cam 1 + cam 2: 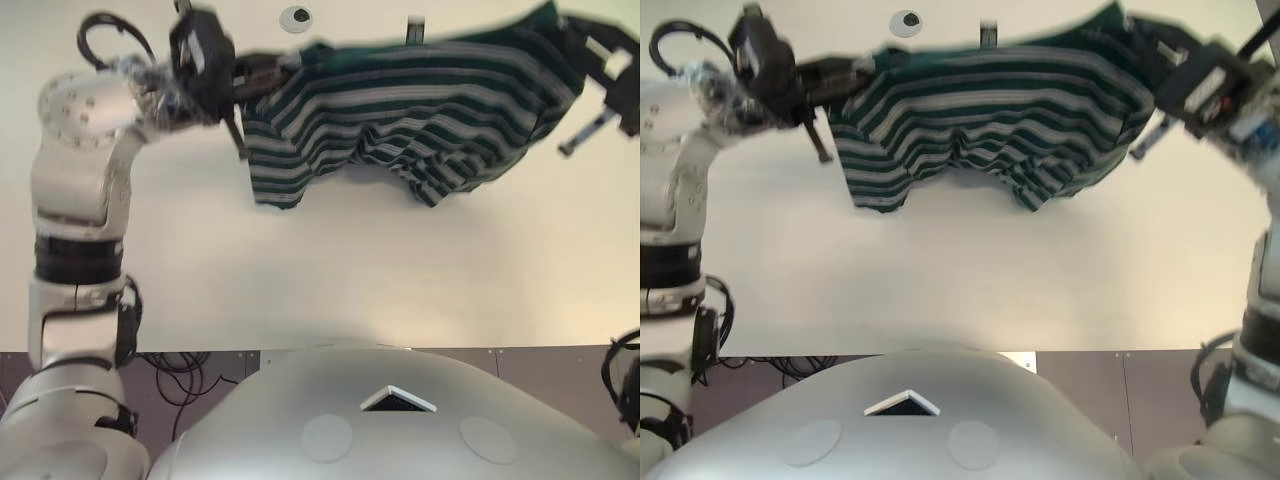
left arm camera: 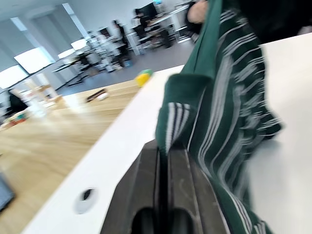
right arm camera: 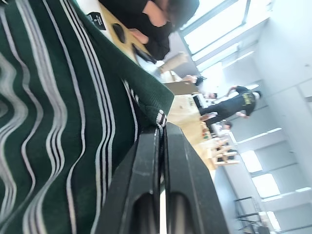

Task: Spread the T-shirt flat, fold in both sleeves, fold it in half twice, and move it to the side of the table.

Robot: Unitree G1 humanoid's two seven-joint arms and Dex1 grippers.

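A dark green T-shirt with white stripes hangs stretched between my two grippers above the far part of the white table. My left gripper is shut on the shirt's left edge; the left wrist view shows its fingers pinching the green hem of the T-shirt. My right gripper is shut on the shirt's right edge, its fingers clamped on the T-shirt. The shirt's lower folds sag towards the table.
A round cable port and a small dark fitting sit in the tabletop behind the shirt. The near half of the table is bare white surface. A person in dark clothes sits beyond the table's far edge.
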